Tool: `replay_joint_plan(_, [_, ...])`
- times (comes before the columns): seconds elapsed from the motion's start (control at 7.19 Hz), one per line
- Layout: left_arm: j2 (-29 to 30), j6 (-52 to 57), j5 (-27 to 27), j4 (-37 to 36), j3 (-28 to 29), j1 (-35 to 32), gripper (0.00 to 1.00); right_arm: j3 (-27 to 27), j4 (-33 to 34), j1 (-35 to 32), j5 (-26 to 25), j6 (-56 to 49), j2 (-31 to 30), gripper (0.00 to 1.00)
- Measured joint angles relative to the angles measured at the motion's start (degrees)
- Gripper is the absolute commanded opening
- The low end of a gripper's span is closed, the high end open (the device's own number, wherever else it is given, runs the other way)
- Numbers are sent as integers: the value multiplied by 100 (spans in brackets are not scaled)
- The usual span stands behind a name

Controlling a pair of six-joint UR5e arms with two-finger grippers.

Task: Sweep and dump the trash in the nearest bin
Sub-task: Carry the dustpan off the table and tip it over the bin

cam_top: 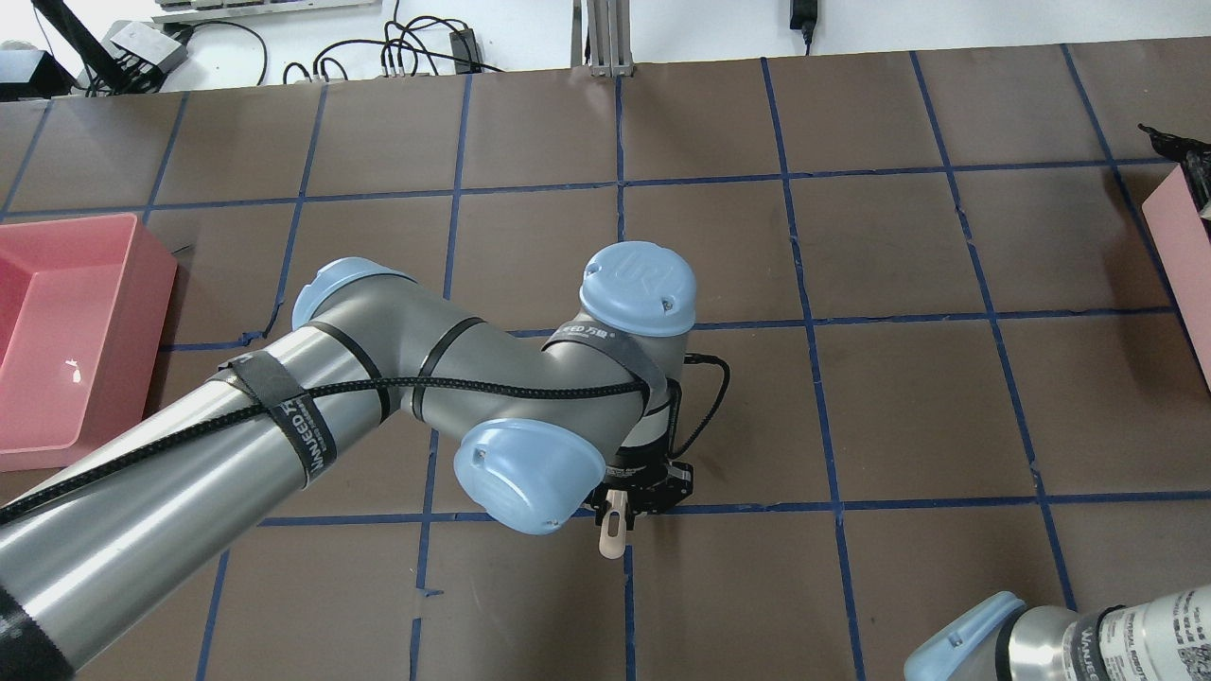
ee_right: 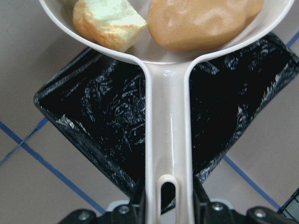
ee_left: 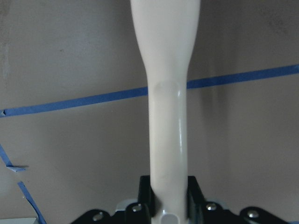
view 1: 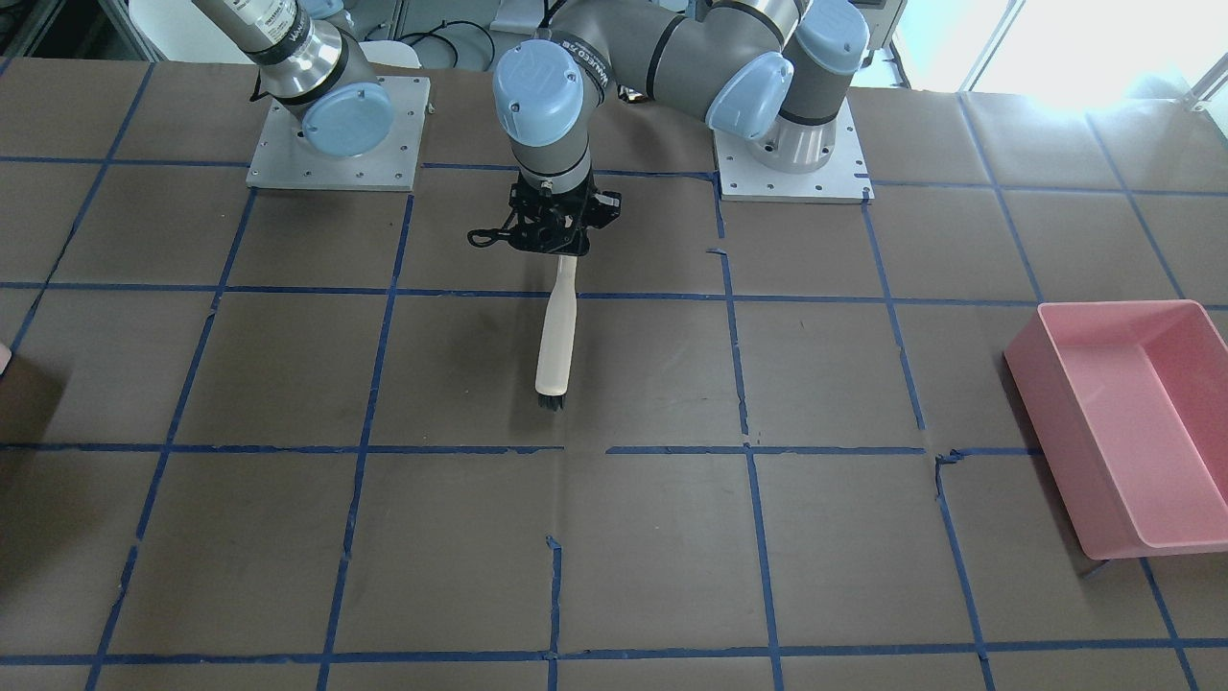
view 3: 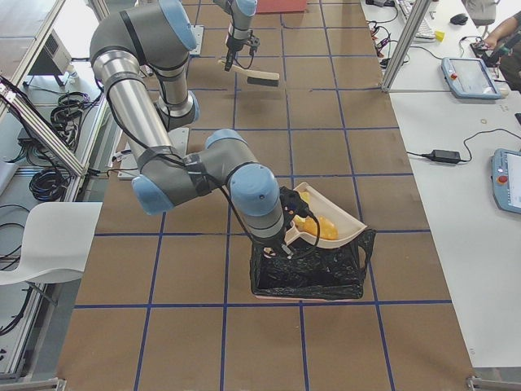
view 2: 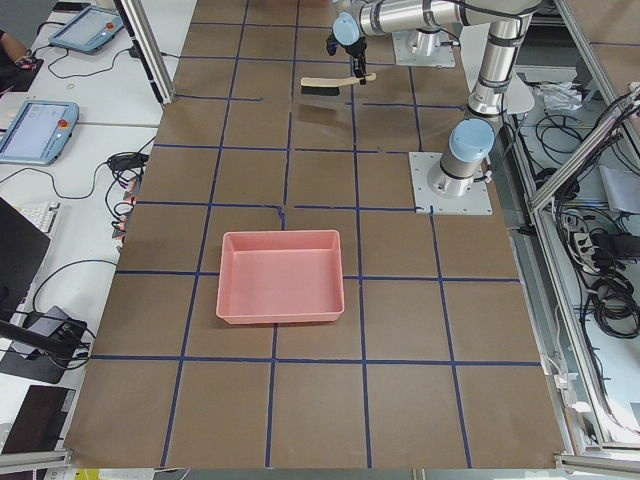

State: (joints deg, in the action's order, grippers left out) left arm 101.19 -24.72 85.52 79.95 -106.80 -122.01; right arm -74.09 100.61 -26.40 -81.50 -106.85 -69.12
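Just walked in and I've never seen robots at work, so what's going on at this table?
The right gripper holds a white dustpan over a black-lined bin. An orange-brown lump and a pale chunk lie in the pan, not yet dumped. The left gripper holds a brush above the table. A pink bin at the table's other end looks empty.
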Motion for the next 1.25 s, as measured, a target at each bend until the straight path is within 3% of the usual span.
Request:
replay_joint_plan(0.56, [-10, -398, -156, -622, -371, 92, 0, 260, 29, 448, -495, -506, 115, 0])
replay_joint_plan(1.25, [127, -445, -175, -753, -496, 75, 0, 280, 348, 480, -1398, -882, 203, 0])
